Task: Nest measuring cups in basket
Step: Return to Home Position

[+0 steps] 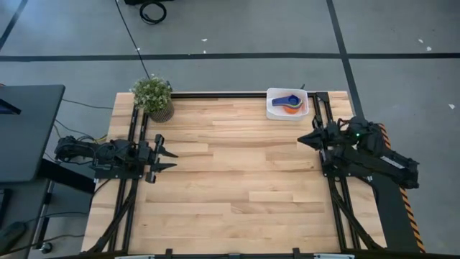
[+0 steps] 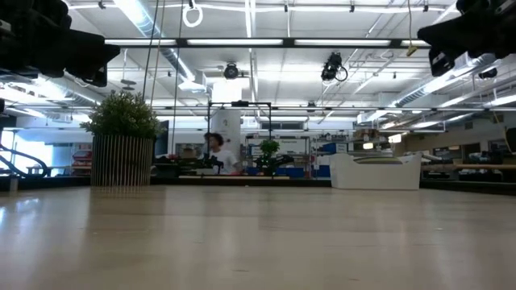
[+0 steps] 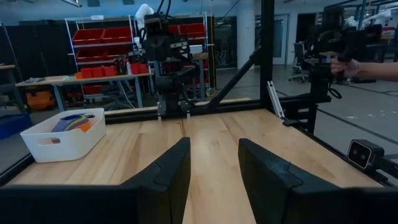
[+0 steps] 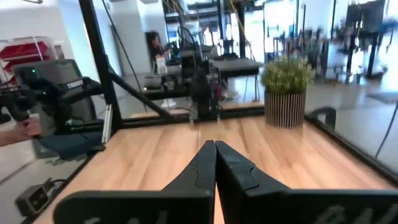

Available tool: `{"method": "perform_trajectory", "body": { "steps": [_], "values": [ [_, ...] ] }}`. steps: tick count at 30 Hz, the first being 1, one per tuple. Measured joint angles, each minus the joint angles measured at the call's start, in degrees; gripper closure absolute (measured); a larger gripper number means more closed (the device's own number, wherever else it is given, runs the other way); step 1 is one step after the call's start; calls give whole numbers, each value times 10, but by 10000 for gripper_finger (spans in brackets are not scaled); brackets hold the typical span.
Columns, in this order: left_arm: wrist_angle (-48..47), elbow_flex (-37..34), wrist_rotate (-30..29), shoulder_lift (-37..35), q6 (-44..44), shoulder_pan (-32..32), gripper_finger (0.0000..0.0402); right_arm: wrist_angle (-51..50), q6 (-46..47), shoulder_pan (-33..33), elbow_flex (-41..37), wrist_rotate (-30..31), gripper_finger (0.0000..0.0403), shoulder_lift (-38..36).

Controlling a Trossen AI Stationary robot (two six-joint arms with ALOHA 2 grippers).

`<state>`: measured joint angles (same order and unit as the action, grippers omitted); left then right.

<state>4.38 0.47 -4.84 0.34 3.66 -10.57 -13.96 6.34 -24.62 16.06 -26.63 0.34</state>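
Nesting in one stack, measuring cups sit in one basket; left jaws apart, right jaws closed.

Wooden table: pale planks, black rails along sides. Potted plant upright at table's far left corner. Dark desk just beyond table's left edge. Coiled black cable on floor beyond table's far edge. Red bins on shelves beyond table's right side.

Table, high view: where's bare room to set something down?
Bare: most of the table, from left arm to right arm, down to the edge opposite the plant; also the strip between plant and basket. Crowded: the plant's corner and the basket's corner, measuring cups inside, right arm close by.
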Motion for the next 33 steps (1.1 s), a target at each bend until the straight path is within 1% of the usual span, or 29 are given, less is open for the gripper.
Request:
{"method": "perform_trajectory", "body": {
  "steps": [1, 5, 8, 12, 16, 19, 26, 30, 33],
  "values": [
    [0, 0, 0, 0, 0, 0, 260, 16, -3, 0, -10, 2, 392, 0],
    [-1, 0, 0, 0, 0, 0, 260, 62, -1, 0, -51, 43, 392, 0],
    [-5, 0, 0, 0, 0, 0, 260, 98, -3, 0, -77, 64, 392, 0],
    [-15, 0, 0, 0, 4, 0, 260, 110, -3, 0, -102, 88, 392, 0],
    [-20, 0, 1, 0, 4, 0, 260, 135, -3, 0, -131, 95, 392, 0],
    [-20, 0, 1, 0, 5, 0, 260, 176, -3, 0, -155, 95, 392, 0],
    [-18, 0, 0, 0, 19, 0, 260, 170, -3, 0, -156, 125, 392, 5],
    [-17, 0, 0, 0, 41, 0, 260, 169, 0, 0, -156, 132, 390, 8],
    [-18, 0, 0, 0, 42, 0, 260, 170, 0, 0, -156, 132, 390, 8]
  ]
}}
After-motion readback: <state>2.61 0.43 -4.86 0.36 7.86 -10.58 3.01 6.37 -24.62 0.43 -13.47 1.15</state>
